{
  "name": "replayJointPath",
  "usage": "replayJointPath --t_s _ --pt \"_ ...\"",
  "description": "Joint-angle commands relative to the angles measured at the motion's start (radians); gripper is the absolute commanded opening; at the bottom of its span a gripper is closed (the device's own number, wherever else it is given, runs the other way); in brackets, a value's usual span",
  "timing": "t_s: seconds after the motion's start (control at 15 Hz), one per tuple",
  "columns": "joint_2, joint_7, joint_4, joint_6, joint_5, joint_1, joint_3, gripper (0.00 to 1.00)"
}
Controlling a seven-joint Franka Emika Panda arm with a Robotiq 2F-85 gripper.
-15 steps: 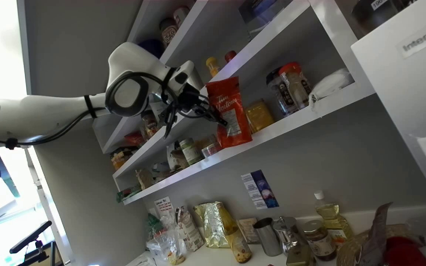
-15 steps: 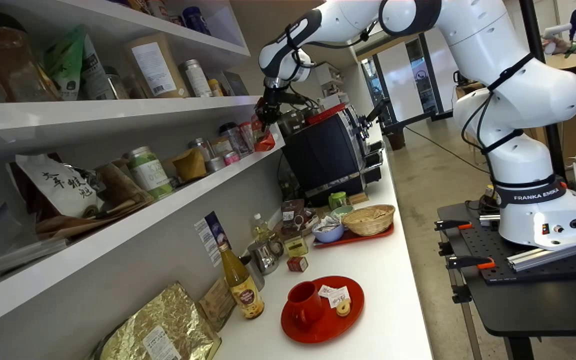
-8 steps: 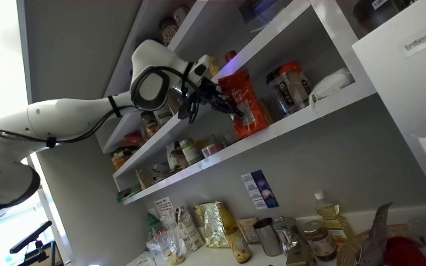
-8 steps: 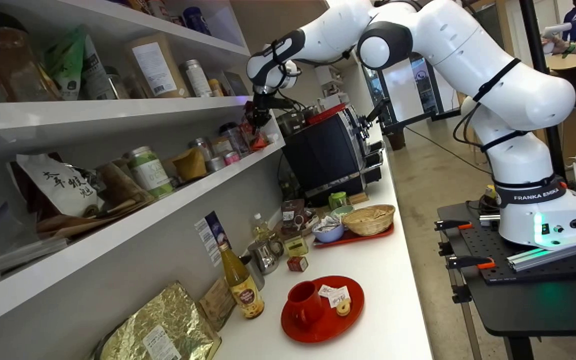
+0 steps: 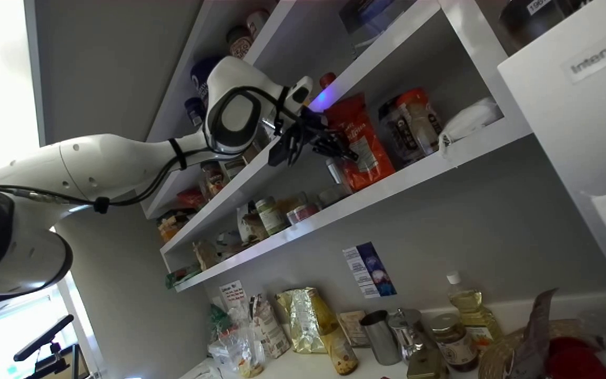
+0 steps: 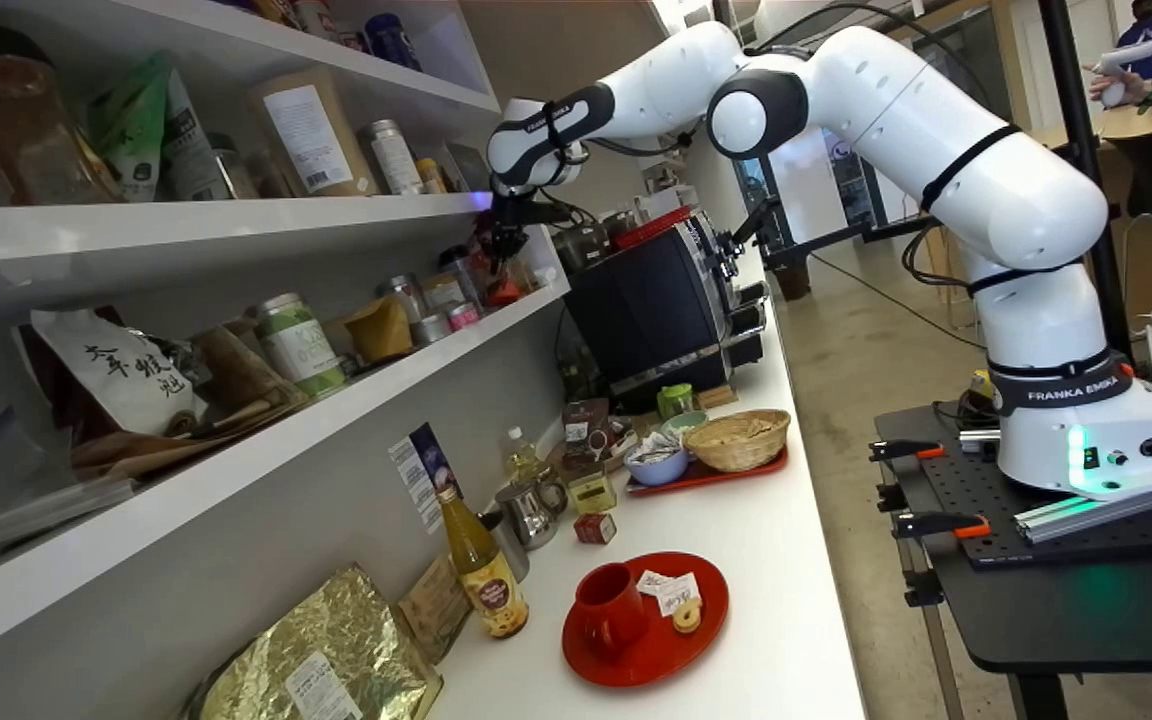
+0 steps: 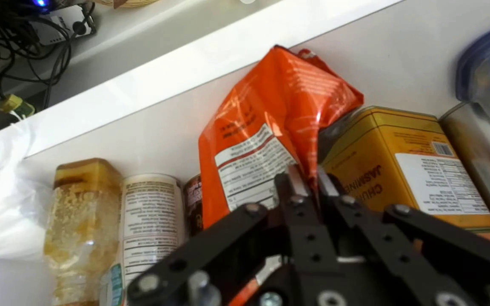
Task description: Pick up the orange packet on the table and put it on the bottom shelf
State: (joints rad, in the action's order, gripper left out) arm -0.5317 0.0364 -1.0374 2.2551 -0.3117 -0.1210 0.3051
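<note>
The orange packet point(image 5: 370, 150) is upright, slightly tilted, within the bottom-shelf space; it also shows in an exterior view point(image 6: 504, 290) and the wrist view point(image 7: 296, 97). My gripper point(image 5: 353, 155) is opening at the packet's side edge, which is between the fingertips in the wrist view point(image 7: 309, 180). The packet's lower end is at the bottom shelf point(image 5: 424, 171), just behind its front edge; I cannot tell whether it bears weight there. The shelf front also shows in an exterior view point(image 6: 236, 470). The table point(image 6: 756, 620) lies below.
In the wrist view a yellow jasmine tin point(image 7: 381, 161) stands close beside the packet, with a bottle point(image 7: 79, 221) and a printed can point(image 7: 151, 216) on its other side. Jars point(image 5: 418, 118) stand near it on the shelf. The shelf board above point(image 5: 366, 68) is close to the wrist.
My gripper, now letting go of the packet, has moved further along and deeper into the bottom-shelf space, toward the jars. The packet now hides the yellowish packet seen beside it earlier.
</note>
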Motion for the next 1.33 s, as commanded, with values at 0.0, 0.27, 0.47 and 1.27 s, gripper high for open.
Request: replayJointPath --t_s 0.0,0.27,0.47,1.27 --pt "-0.060 -0.019 0.109 -0.079 0.044 -0.021 -0.026 0.43" --pt "-0.048 -0.037 0.094 -0.113 0.066 -0.013 -0.024 0.69" --pt "0.022 -0.087 0.004 -0.137 0.128 0.026 0.012 0.93" --pt "0.438 0.010 -0.587 -0.156 0.210 0.154 -0.004 1.00"
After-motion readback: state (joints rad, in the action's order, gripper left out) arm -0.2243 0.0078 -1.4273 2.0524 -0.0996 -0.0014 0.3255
